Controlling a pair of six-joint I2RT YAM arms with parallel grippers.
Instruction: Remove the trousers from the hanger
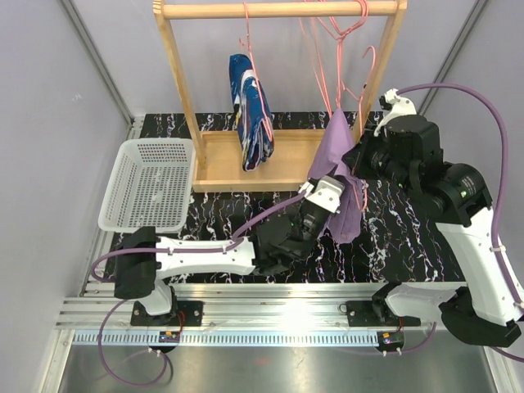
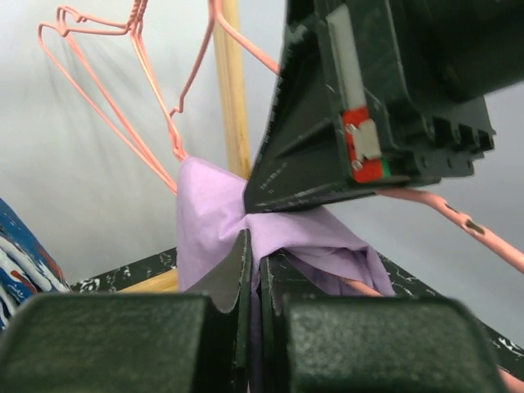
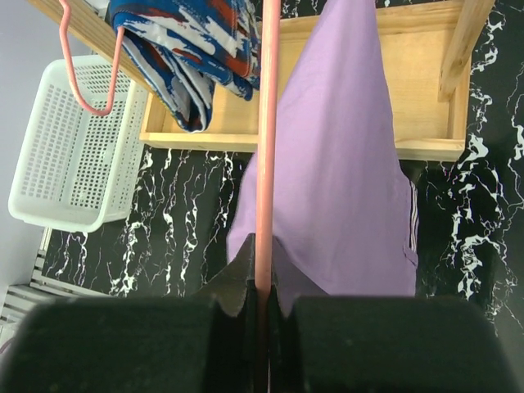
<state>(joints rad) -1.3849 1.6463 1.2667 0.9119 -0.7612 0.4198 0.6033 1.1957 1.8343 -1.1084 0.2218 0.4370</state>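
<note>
The top external camera looks down from above and behind the 2 arm bases, far enough to hold the wooden rack (image 1: 178, 82), white basket (image 1: 151, 184) and marbled tabletop (image 1: 393, 237). The left wrist camera sits just behind the left gripper (image 2: 252, 270), tilted upward, very near the lilac trousers (image 2: 213, 213), with pink hangers (image 2: 499, 246) beyond. The right wrist camera looks steeply down past the right gripper (image 3: 264, 278) along a pink hanger wire (image 3: 266, 123). All 3 views share the lilac trousers. Top and right wrist also share the white basket and dark blue patterned trousers (image 1: 254, 115).

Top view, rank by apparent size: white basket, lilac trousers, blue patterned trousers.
1. White basket, clearly largest.
2. Lilac trousers and blue patterned trousers: about alike. The lilac pair is partly hidden, so I won't rank them.
</note>
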